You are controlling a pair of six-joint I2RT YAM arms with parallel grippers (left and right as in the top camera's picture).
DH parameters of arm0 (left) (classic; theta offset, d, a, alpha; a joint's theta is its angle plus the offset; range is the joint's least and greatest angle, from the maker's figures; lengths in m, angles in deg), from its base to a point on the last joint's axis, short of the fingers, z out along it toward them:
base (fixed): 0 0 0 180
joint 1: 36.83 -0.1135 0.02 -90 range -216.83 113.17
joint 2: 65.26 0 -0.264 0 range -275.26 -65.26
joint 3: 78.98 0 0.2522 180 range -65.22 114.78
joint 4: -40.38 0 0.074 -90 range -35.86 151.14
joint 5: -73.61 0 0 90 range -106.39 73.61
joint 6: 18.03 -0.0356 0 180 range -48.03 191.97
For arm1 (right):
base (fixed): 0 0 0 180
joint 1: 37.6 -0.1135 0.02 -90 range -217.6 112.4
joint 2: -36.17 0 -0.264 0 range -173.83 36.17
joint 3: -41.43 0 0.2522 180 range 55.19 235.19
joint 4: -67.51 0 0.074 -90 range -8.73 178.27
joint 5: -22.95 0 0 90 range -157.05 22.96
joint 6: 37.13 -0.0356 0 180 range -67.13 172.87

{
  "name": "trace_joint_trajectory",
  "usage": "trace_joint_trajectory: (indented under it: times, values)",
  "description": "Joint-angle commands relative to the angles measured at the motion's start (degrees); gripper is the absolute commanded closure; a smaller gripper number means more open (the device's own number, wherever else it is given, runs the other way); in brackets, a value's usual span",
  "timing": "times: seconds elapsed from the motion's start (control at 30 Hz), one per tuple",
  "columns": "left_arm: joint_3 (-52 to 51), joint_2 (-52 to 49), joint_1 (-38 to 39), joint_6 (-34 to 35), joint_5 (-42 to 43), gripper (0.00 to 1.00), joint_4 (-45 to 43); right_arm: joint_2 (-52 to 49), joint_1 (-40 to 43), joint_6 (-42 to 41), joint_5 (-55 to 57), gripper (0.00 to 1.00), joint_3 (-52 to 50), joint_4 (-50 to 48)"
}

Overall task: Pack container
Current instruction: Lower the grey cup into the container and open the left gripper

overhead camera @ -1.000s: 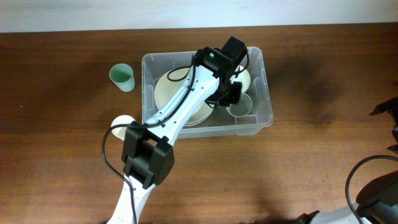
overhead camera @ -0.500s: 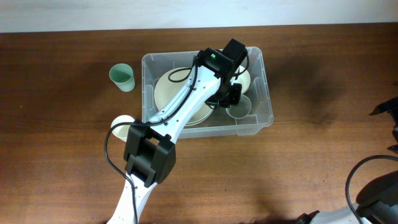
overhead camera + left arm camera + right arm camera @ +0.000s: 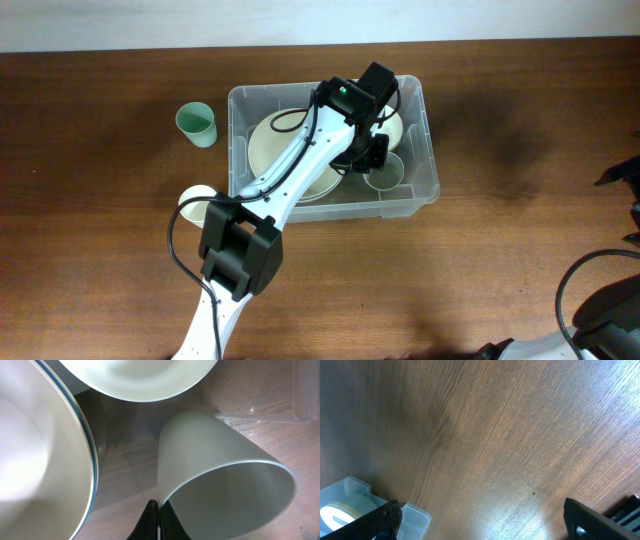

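Observation:
The clear plastic container [image 3: 233, 140] stands mid-table. It holds stacked cream plates [image 3: 285, 140], a cream bowl [image 3: 395, 125] and a pale green cup [image 3: 388, 175]. My left gripper [image 3: 372, 158] reaches down inside it. In the left wrist view the jaws [image 3: 158, 510] are shut on the rim of the cup [image 3: 215, 460], between a plate [image 3: 35, 460] and the bowl [image 3: 140, 380]. The container wall [image 3: 280, 410] shows at the upper right. My right gripper [image 3: 490, 525] is open and empty above bare table, right of the container's corner [image 3: 415, 515].
A second green cup [image 3: 197, 124] stands on the table left of the container. A white bowl [image 3: 192, 203] sits by the container's front left corner, partly hidden by the left arm. The right arm [image 3: 625, 180] is at the table's right edge.
The left arm has shifted very slightly. The cup stays in its jaws. The right arm has not moved.

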Motion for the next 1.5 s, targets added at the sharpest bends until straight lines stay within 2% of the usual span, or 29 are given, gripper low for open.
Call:
trace_joint_trajectory:
  times: [0.0,0.83,1.0,1.47]
  values:
    - [-0.2,-0.5,0.0,0.1,-0.5,0.99,0.1,0.2,0.1,-0.5,0.2,0.01,-0.4,0.0]
    - [-2.6,-0.5,0.0,0.1,-1.7,0.99,0.2,0.2,0.1,-0.5,0.3,0.01,-0.4,0.0]
    - [-2.7,-0.5,0.0,0.1,-1.7,0.94,0.2,0.2,0.1,-0.5,0.3,0.01,-0.4,0.0]
    - [-2.7,-0.5,0.0,0.1,-1.7,0.93,-0.2,0.2,0.1,-0.5,0.3,0.01,-0.4,0.0]
